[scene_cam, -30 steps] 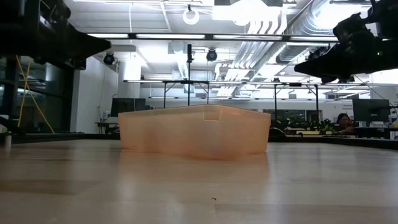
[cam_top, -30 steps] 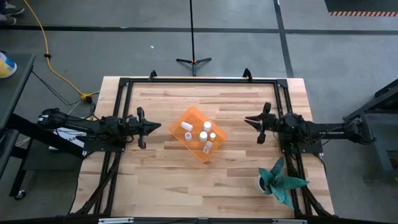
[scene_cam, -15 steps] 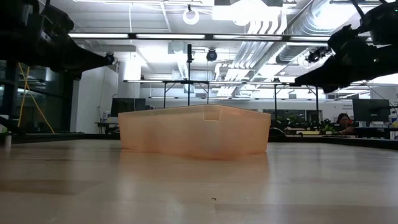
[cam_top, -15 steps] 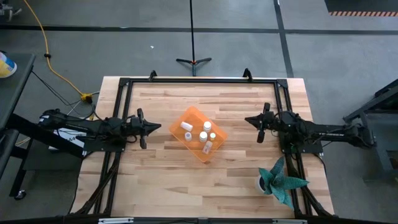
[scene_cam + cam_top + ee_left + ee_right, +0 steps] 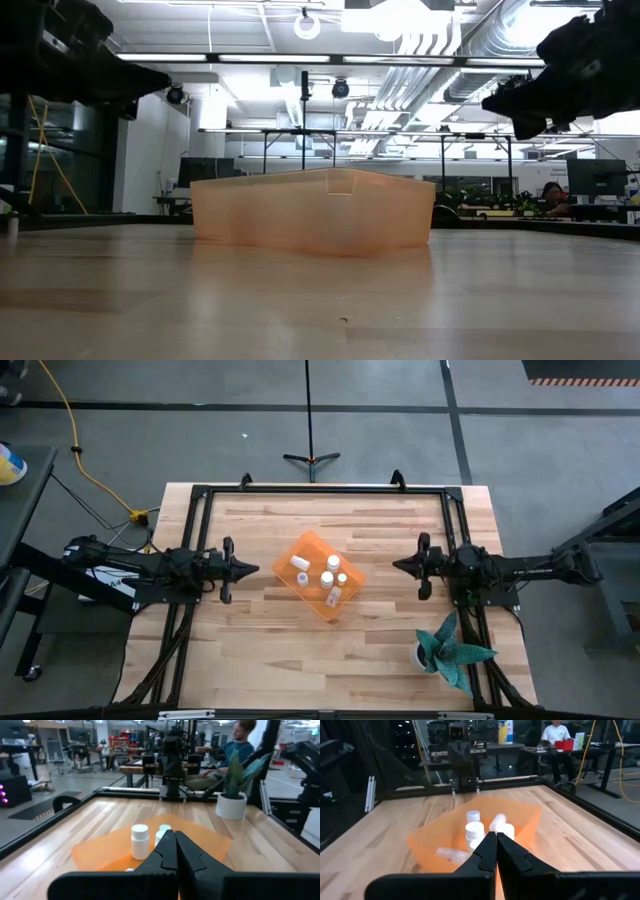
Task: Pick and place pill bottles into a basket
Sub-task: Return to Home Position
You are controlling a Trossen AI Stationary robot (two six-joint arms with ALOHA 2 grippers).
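On the pale wooden table (image 5: 370,650), the left gripper (image 5: 250,567) and the right gripper (image 5: 397,565) face each other from opposite sides, each with its fingers pressed together and holding nothing. Between them, clear of both tips, sits the basket (image 5: 312,545) with the pill bottles (image 5: 327,577) inside it, most upright and at least one on its side. As no bottle shows on the bare wood, homing is probably best done as a straight, level pull-back away from the basket, with the right arm minding the potted plant (image 5: 452,650) beside it.
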